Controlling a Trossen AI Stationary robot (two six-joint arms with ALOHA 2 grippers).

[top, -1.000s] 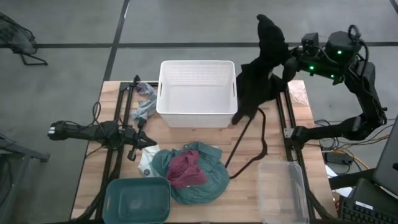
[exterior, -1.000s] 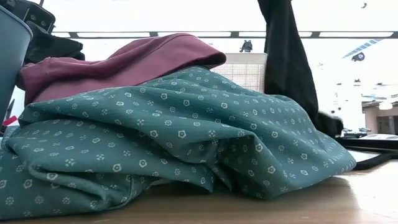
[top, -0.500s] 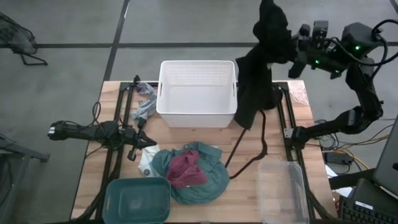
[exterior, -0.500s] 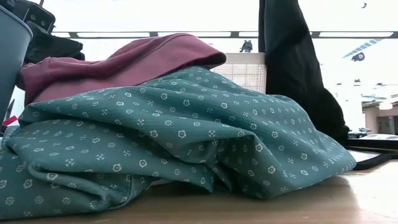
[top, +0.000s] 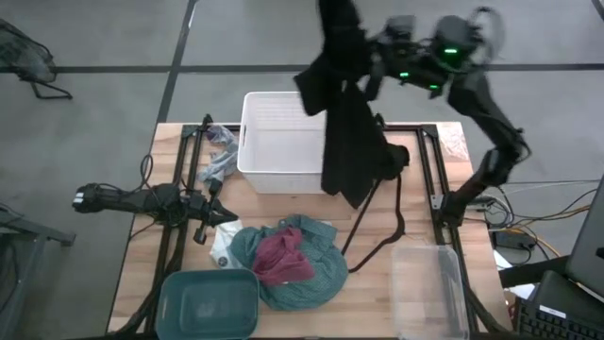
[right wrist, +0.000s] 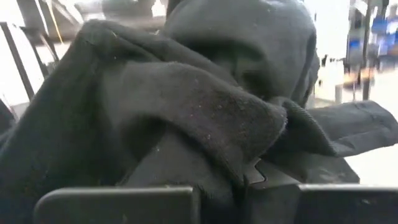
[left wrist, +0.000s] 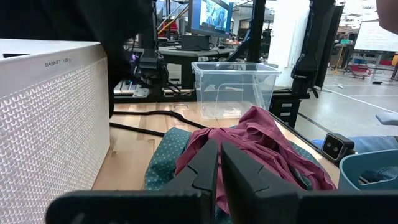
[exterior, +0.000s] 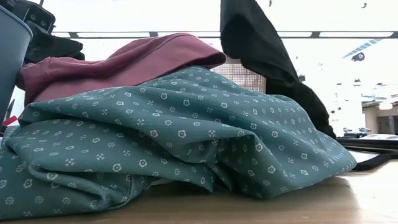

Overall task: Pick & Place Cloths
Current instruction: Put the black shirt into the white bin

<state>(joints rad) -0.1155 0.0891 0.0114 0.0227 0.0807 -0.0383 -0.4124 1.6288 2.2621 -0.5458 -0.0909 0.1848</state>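
My right gripper (top: 370, 59) is raised above the table's far edge, shut on the black garment (top: 347, 132). The garment hangs over the right part of the white basket (top: 283, 142) and shows in the low view as a dark slanting drape (exterior: 261, 50). The teal cloth (top: 311, 269) lies heaped on the table's near middle with the maroon cloth (top: 281, 257) on top. A white rag (top: 225, 241) lies beside them. A grey rag (top: 222, 159) lies left of the basket. My left gripper (top: 219, 213) rests low at the table's left, shut, facing the maroon cloth (left wrist: 261, 137). My right gripper holds the black garment by a bunched upper part (right wrist: 249, 155), several folds of it piled over the fingers, which hide the place of contact. The garment hangs below the gripper, slanting. Its lower end (exterior: 314, 115) is hidden behind the teal cloth (exterior: 186, 137).
A teal bin (top: 208, 304) stands at the near left corner and a clear bin (top: 429, 288) at the near right. A thin black strap (top: 396, 222) curves across the wood right of the basket. Black rails (top: 432, 170) run along both sides.
My right gripper has swung from beyond the table's right far corner toward the left and risen, staying shut. The black garment has travelled with it, from beside the basket's right wall to over the basket's right part, its lower end trailing and swinging.
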